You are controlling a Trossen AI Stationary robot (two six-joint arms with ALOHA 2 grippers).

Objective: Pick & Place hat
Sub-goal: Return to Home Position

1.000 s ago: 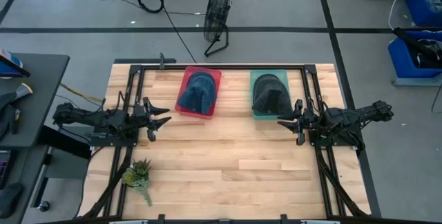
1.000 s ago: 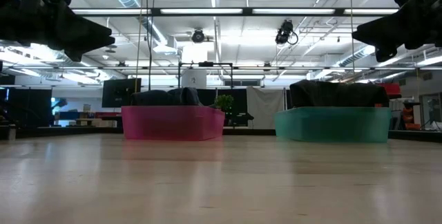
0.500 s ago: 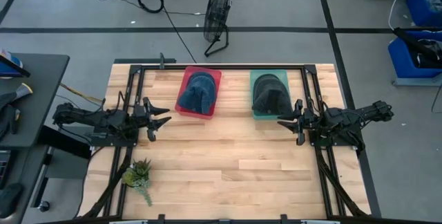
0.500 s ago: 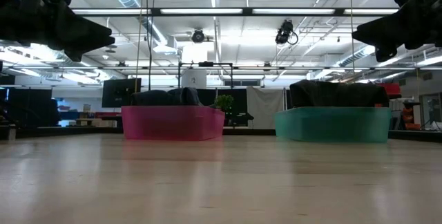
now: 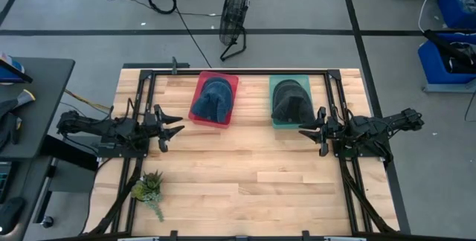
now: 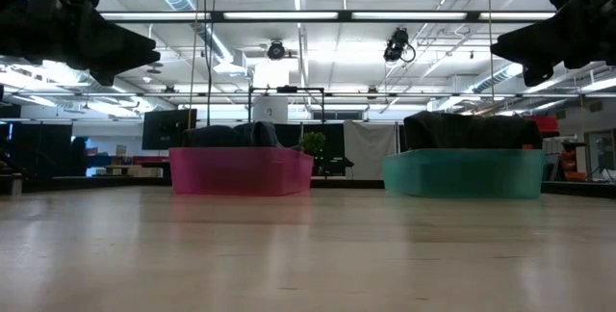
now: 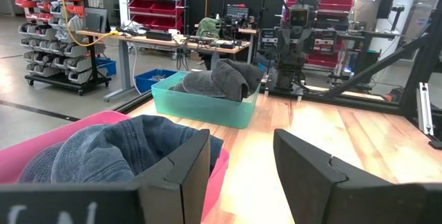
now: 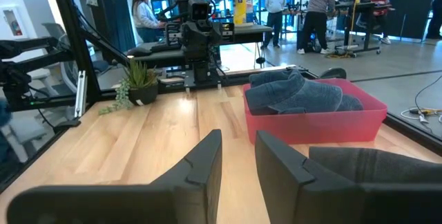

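A blue denim hat (image 5: 213,98) lies in the red bin (image 5: 228,81) at the far middle of the table; it also shows in the left wrist view (image 7: 117,151) and the right wrist view (image 8: 300,94). A dark grey hat (image 5: 290,100) lies in the teal bin (image 5: 273,85) to its right, also seen from the left wrist (image 7: 217,80). My left gripper (image 5: 175,129) hovers open at the table's left side, near the red bin. My right gripper (image 5: 307,132) hovers open at the right side, near the teal bin.
A small potted plant (image 5: 147,189) stands at the near left corner of the table. The bare wooden boards (image 5: 245,174) stretch between the arms and toward the near edge. A fan (image 5: 235,10) stands on the floor beyond the far edge. People stand in the room behind (image 8: 319,3).
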